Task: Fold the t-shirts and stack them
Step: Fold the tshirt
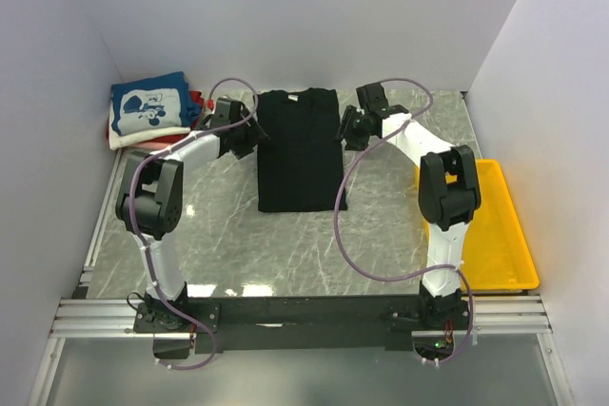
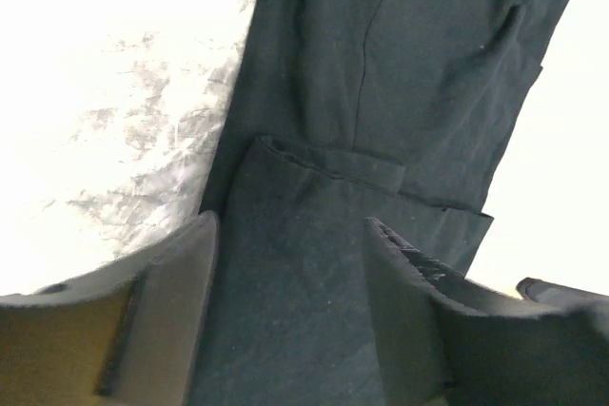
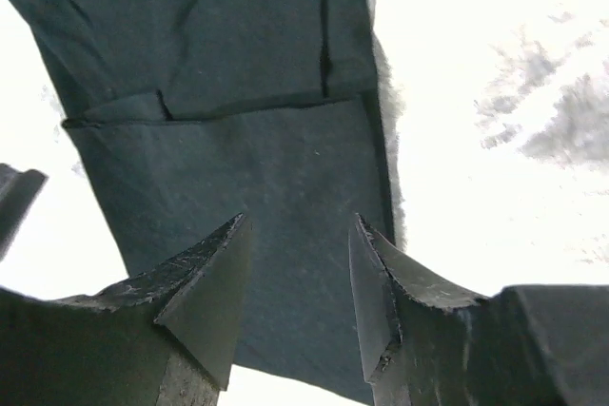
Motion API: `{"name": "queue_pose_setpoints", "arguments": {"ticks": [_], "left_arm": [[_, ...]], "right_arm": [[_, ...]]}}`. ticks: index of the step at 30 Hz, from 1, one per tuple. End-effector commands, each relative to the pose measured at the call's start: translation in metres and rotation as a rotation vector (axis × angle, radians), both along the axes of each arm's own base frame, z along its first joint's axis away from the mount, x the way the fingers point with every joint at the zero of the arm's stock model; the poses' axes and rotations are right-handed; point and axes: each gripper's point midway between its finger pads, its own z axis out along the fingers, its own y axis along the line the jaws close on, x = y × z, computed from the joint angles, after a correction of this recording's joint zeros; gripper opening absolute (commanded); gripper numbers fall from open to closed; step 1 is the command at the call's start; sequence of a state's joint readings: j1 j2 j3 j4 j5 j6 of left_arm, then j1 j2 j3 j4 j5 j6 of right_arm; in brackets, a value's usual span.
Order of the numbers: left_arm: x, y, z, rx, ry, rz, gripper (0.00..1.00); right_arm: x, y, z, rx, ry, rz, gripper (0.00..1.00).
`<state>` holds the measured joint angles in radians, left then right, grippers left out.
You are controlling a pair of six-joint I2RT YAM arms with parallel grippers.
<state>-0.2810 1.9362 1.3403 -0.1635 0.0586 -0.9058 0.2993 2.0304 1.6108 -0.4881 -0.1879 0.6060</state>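
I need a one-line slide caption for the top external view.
Left claw and right claw, both open, flank the far part of a folded black t-shirt.

You get only slivers of the red folded shirt [image 1: 196,99] and white folded shirt [image 1: 124,137] beneath the blue cartoon-print folded shirt [image 1: 147,106]. In both wrist views the large black cloth shirt [image 2: 381,73] runs past the frame edges, and the grey marble tabletop [image 2: 114,92] glares out white.

Top view high, looking down; wrist views close; all share black shirt [image 1: 300,149].
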Motion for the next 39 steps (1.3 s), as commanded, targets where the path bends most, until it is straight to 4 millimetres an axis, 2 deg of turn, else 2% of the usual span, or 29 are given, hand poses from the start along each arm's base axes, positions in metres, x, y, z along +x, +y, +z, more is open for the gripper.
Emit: {"name": "queue_pose_setpoints", "arguments": {"ticks": [1, 2, 3, 4, 5, 6, 7, 8, 9, 10, 11, 13, 14, 16, 17, 20, 23, 26, 36, 39], "left_arm": [[0.004, -0.006, 0.063, -0.024, -0.147, -0.053, 0.63], [-0.001, -0.007, 0.073, -0.038, -0.161, -0.054, 0.59], [-0.011, -0.011, 0.065, -0.051, -0.147, -0.06, 0.53], [-0.017, -0.016, 0.067, -0.067, -0.149, -0.074, 0.49], [-0.026, -0.02, 0.063, -0.077, -0.141, -0.082, 0.43], [-0.033, -0.03, 0.063, -0.087, -0.141, -0.105, 0.28], [-0.038, -0.034, 0.06, -0.086, -0.13, -0.116, 0.22], [-0.046, -0.037, 0.051, -0.085, -0.107, -0.12, 0.15], [-0.054, -0.045, 0.047, -0.092, -0.095, -0.141, 0.04], [-0.059, -0.049, 0.045, -0.099, -0.093, -0.15, 0.01], [-0.071, -0.051, 0.036, -0.103, -0.071, -0.155, 0.01], [-0.086, -0.06, 0.031, -0.107, -0.064, -0.171, 0.01], [-0.098, -0.058, 0.016, -0.099, -0.031, -0.166, 0.01], [-0.113, -0.059, 0.011, -0.107, -0.024, -0.17, 0.01], [-0.123, -0.057, 0.001, -0.116, -0.011, -0.169, 0.01], [-0.14, -0.053, -0.012, -0.122, 0.011, -0.181, 0.01], [-0.148, -0.052, -0.02, -0.107, 0.027, -0.198, 0.01], [-0.155, -0.047, -0.03, -0.086, 0.052, -0.196, 0.01], [-0.165, -0.032, -0.027, -0.054, 0.046, -0.174, 0.01], [-0.168, -0.029, -0.025, -0.054, 0.042, -0.176, 0.07]], "right_arm": [[-0.007, 0.0, 0.033, 0.005, -0.073, 0.017, 0.52], [-0.011, 0.002, 0.034, 0.008, -0.074, 0.025, 0.52], [-0.017, 0.005, 0.028, 0.014, -0.063, 0.029, 0.51], [-0.023, 0.012, 0.03, 0.023, -0.065, 0.043, 0.49], [-0.033, 0.017, 0.023, 0.038, -0.039, 0.055, 0.49], [-0.036, 0.022, 0.023, 0.048, -0.044, 0.066, 0.47], [-0.045, 0.032, 0.022, 0.051, -0.042, 0.087, 0.47], [-0.055, 0.033, 0.013, 0.045, -0.021, 0.093, 0.47], [-0.06, 0.038, 0.013, 0.048, -0.033, 0.103, 0.47], [-0.067, 0.041, 0.016, 0.055, -0.041, 0.113, 0.47], [-0.082, 0.043, 0.004, 0.052, -0.012, 0.125, 0.47], [-0.092, 0.045, 0.004, 0.065, -0.018, 0.131, 0.46], [-0.102, 0.042, -0.009, 0.058, 0.004, 0.134, 0.46], [-0.113, 0.039, -0.013, 0.065, 0.011, 0.137, 0.46], [-0.121, 0.034, -0.024, 0.05, 0.033, 0.136, 0.46], [-0.136, 0.024, -0.039, 0.021, 0.063, 0.137, 0.46], [-0.147, 0.018, -0.05, 0.013, 0.085, 0.135, 0.46], [-0.151, 0.015, -0.053, 0.008, 0.094, 0.132, 0.45], [-0.153, 0.0, -0.047, -0.007, 0.076, 0.119, 0.45], [-0.156, -0.001, -0.048, -0.01, 0.078, 0.121, 0.45]]}}
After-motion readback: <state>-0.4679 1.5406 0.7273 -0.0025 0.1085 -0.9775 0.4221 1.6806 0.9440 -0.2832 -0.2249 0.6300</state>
